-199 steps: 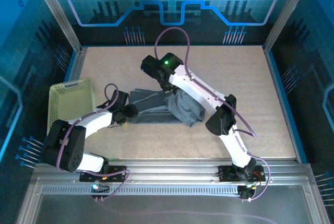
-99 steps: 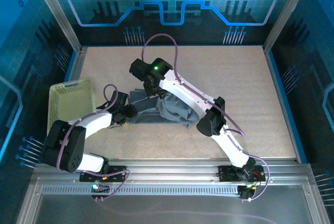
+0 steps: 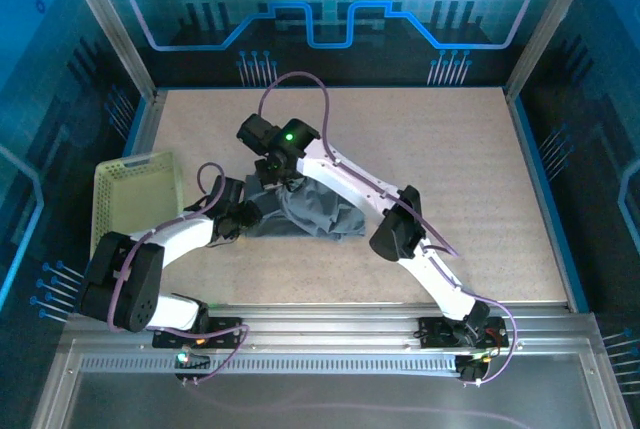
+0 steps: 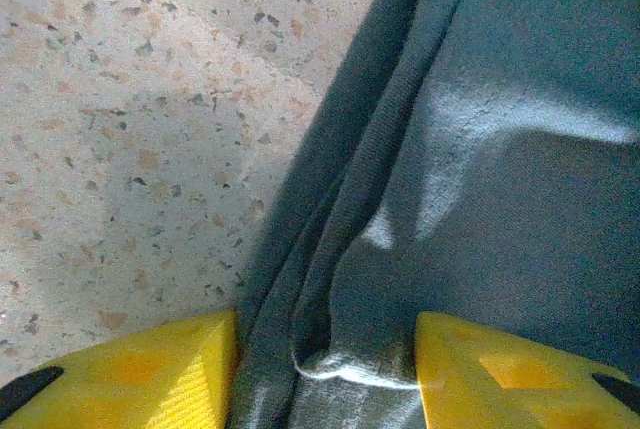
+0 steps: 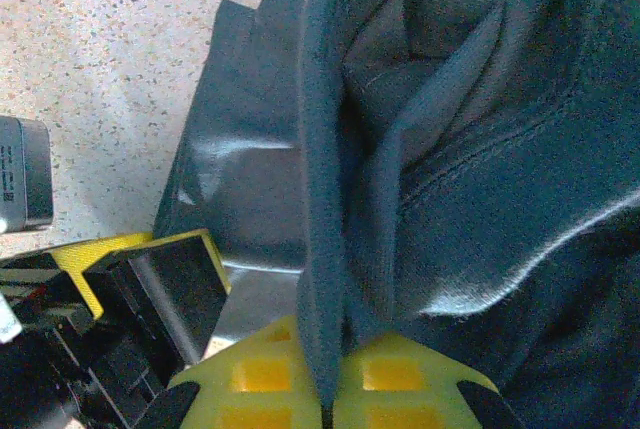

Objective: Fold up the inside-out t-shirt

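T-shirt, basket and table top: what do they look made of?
T-shirt: soft matte knit fabric, judging by the fine ribbing, loose folds and stitched hem.
Basket: probably plastic, pale yellow-green with moulded mesh walls.
Table top: hard speckled beige surface, stone-like or laminate; can't tell which.

Top view: right arm [image 3: 340, 174] is covering the t-shirt's [image 3: 315, 217] upper middle. Left wrist view: bottom edge is cropping the left fingers [image 4: 130, 369], and the t-shirt is running off top and right. Right wrist view: bottom edge is cropping the right fingers [image 5: 270, 374] too.
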Robot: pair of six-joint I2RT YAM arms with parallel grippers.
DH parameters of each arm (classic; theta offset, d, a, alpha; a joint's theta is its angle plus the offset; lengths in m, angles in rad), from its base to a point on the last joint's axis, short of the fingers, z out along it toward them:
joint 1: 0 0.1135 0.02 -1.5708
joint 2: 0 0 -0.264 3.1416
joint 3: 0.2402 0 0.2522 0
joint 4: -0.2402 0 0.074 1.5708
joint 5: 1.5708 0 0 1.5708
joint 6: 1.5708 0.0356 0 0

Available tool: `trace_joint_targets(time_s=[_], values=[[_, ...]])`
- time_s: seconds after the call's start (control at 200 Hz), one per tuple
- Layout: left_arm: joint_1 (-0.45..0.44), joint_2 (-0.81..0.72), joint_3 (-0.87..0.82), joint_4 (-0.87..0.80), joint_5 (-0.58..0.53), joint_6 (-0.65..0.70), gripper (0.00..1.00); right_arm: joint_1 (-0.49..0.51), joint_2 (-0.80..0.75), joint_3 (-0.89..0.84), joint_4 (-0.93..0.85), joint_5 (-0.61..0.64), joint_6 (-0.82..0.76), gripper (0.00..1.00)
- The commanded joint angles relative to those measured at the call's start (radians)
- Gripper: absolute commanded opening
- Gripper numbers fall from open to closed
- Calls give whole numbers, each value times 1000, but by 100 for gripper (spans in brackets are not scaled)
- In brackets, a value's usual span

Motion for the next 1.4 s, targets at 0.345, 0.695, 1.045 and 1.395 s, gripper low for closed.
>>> trace_joint_targets(time_s=[0.345,0.695,1.045,1.395], values=[[-6,41,-48,80,82,-27,51,1,52,19,142,-132,47,0],[-6,21,-72,82,66,-39,50,-19,68,-42,218,-230,75,0],[-5,-139,-108,-1,-44,-86,55,-31,55,-43,225,-304,58,27],[-2,-495,-117,-193,-221,-125,58,-47,-107,-29,114,-193,-35,47]])
